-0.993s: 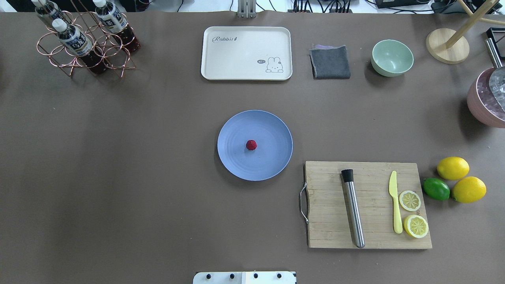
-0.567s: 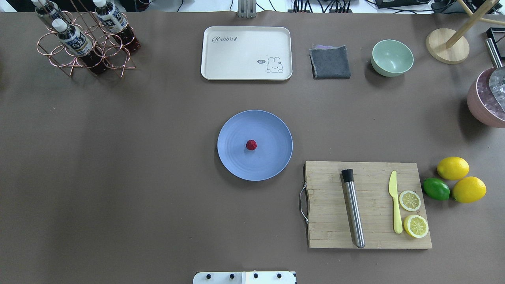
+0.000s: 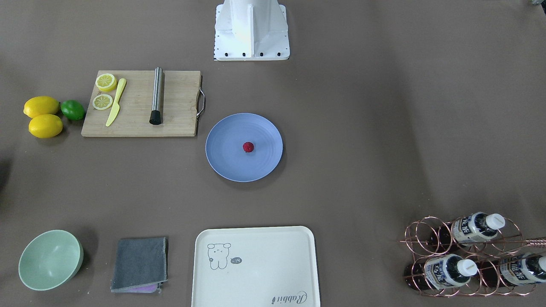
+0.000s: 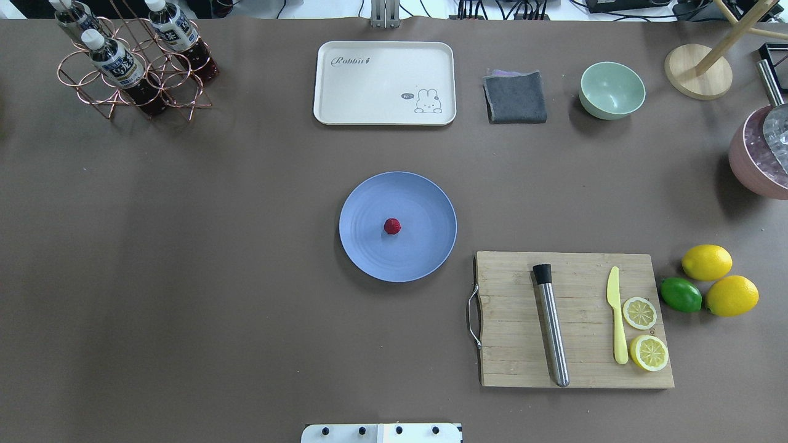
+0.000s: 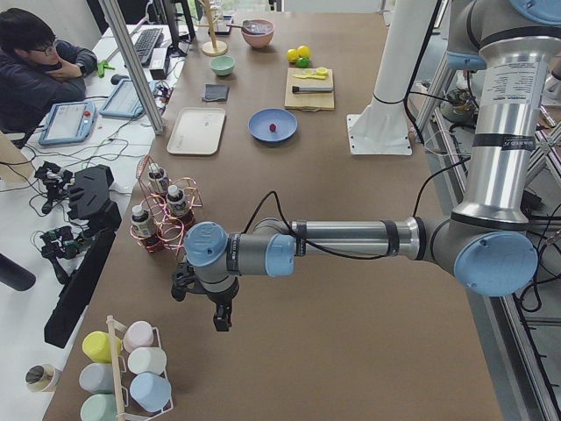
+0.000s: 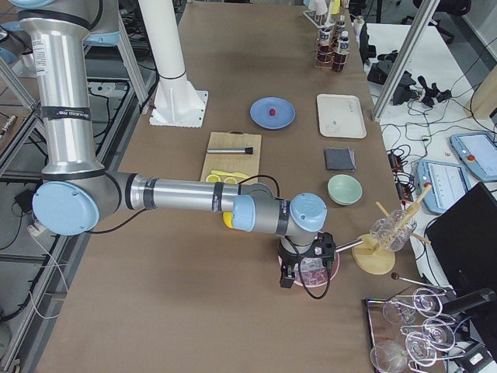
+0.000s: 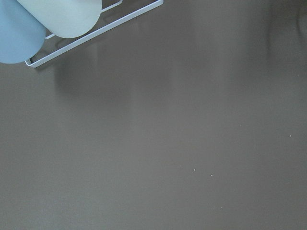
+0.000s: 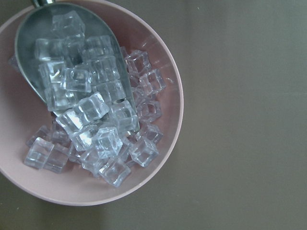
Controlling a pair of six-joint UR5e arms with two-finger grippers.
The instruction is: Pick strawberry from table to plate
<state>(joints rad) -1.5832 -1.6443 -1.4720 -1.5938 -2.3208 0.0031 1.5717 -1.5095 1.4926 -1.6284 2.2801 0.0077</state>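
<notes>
The strawberry [image 4: 392,226] [image 3: 248,147] is a small dark-red berry lying in the middle of the blue plate [image 4: 425,252] [image 3: 226,160], at the centre of the brown table [image 4: 215,277]. Neither gripper appears in the overhead or front views. In the exterior left view my left gripper [image 5: 221,317] hangs over the table's far left end, beside a rack of pastel cups; I cannot tell whether it is open or shut. In the exterior right view my right gripper [image 6: 299,281] hangs over a pink bowl of ice at the table's right end; it is open.
A cutting board [image 4: 578,369] with a steel muddler, a yellow knife and lemon slices lies right of the plate, with lemons and a lime [image 4: 680,295] beyond it. At the back stand a cream tray [image 4: 381,74], a grey cloth, a green bowl [image 4: 611,90] and a bottle rack [image 4: 123,67]. The pink ice bowl [image 8: 163,158] holds a scoop.
</notes>
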